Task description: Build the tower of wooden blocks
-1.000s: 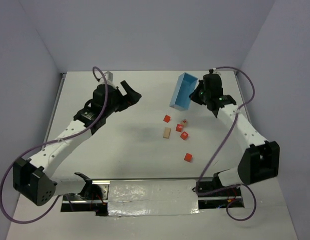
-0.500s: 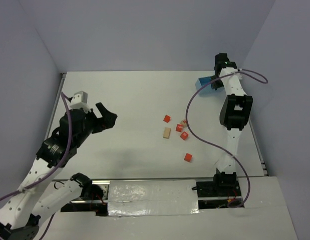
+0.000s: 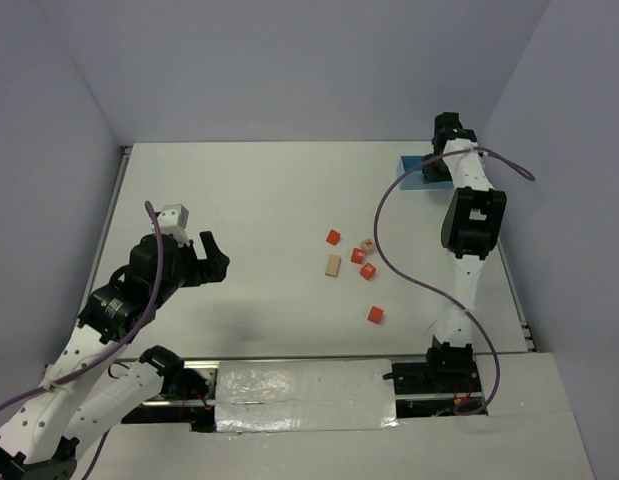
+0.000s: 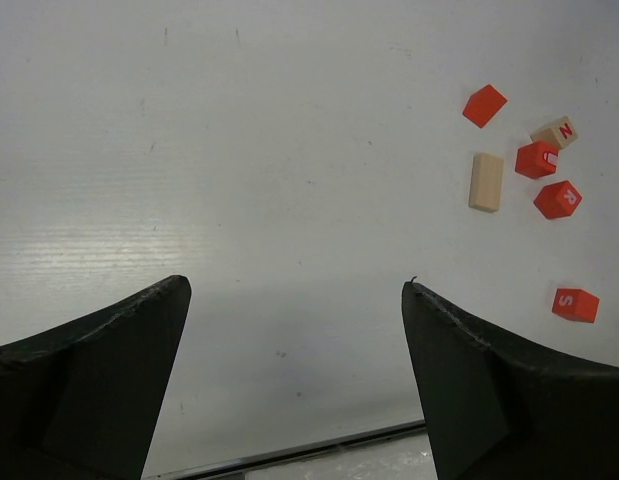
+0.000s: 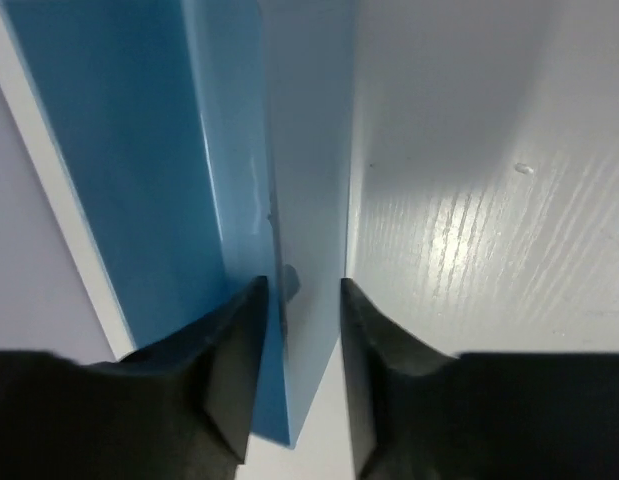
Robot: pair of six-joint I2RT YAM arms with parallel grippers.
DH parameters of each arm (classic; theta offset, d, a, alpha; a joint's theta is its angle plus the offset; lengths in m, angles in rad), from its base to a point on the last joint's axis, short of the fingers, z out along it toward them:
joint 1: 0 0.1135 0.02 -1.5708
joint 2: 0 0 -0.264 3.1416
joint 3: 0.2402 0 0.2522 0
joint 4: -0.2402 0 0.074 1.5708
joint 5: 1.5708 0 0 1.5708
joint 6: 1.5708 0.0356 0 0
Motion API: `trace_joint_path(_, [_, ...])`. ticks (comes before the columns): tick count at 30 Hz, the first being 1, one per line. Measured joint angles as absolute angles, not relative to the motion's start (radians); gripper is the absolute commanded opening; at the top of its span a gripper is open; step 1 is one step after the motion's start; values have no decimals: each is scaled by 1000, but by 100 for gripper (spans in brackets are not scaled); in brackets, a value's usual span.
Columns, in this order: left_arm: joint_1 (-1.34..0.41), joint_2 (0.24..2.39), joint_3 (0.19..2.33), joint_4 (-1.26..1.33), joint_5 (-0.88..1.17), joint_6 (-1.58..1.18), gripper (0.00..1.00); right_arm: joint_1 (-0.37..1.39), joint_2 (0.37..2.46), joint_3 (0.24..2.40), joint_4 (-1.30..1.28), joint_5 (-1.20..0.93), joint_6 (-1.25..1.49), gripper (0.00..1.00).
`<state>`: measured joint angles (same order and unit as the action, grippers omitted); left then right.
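Top external: left gripper (image 3: 211, 262) gapes wide, far from blocks (image 3: 357, 256); right gripper (image 5: 301, 290), parted, straddles tray (image 3: 413, 173) wall by table (image 3: 279, 190) edge.

Left tool (image 4: 294, 288) gapes wide; right tool (image 5: 301, 285), stretched far forward, stands slightly parted.

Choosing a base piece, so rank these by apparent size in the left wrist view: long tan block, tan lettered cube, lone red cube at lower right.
Largest: long tan block.
Then lone red cube and tan lettered cube: alike, and the red one is nearer the camera, so unranked.
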<state>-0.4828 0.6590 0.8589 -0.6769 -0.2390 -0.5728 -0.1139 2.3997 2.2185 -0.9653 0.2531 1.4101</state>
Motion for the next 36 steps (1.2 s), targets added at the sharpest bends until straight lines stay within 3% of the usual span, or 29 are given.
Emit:
trace_joint_path(2, [-483, 661, 858, -676, -237, -572, 100, -111, 2400, 2200, -949, 238, 1402, 62])
trace_joint_path(3, [-483, 661, 857, -676, -236, -571, 100, -110, 2400, 2200, -950, 231, 1404, 64])
trace_joint_path(4, [-483, 659, 856, -675, -234, -571, 100, -109, 2400, 2204, -951, 226, 1395, 89])
trace_joint_path(5, [-483, 657, 855, -674, -233, -571, 100, -109, 2400, 2214, -950, 222, 1394, 96])
trace_joint_path(7, [-483, 652, 853, -672, -231, -571, 99, -109, 2399, 2234, -937, 216, 1372, 100])
trace_joint_path(14, [-482, 650, 852, -673, -236, -573, 100, -103, 2239, 2169, -843, 194, 1237, 100])
trace_joint_path(19, [-471, 674, 855, -683, -301, -577, 99, -46, 1920, 2007, -744, 145, 955, 98])
trace_joint_path(23, [-466, 760, 905, -730, -393, -574, 99, 216, 1617, 1736, -703, 253, 754, 100])
trace_joint_path(27, [-463, 789, 902, -738, -442, -574, 100, 551, 1343, 1293, -669, 321, 711, 99])
trace_joint_path(31, [-457, 763, 901, -738, -447, -571, 100, 659, 1151, 974, -703, 371, 757, 95])
trace_joint_path(36, [-456, 748, 899, -736, -445, -559, 99, 722, 1105, 920, -752, 424, 834, 94])
